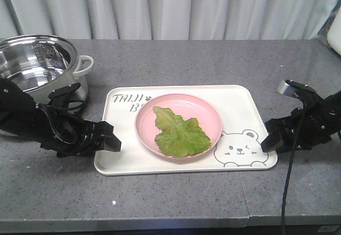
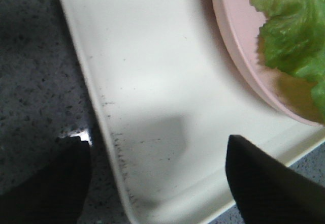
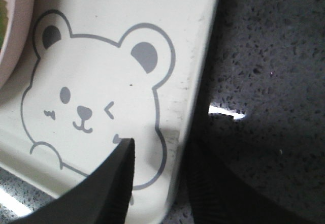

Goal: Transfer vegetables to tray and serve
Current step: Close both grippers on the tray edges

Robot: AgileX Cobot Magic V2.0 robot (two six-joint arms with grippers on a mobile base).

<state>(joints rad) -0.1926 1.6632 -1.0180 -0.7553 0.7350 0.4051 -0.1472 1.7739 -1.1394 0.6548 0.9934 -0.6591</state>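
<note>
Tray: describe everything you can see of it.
The tray is cream-white, rectangular, round-cornered and plastic-looking, with a raised rim, grey script lettering and a winking bear. It lies flat on the grey counter. A pink plate with a lettuce leaf sits at its centre. The left hand and right hand straddle its short edges, open; contact unclear. Faint scuffs mark the rim.

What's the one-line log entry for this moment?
lettuce leaf: on pink plate, on tray | left gripper: open astride tray rim | right gripper: same

grey counter [image 1: 176, 59] carries tray [image 1: 240, 102], apparently steel pot [image 1: 32, 67].
</note>
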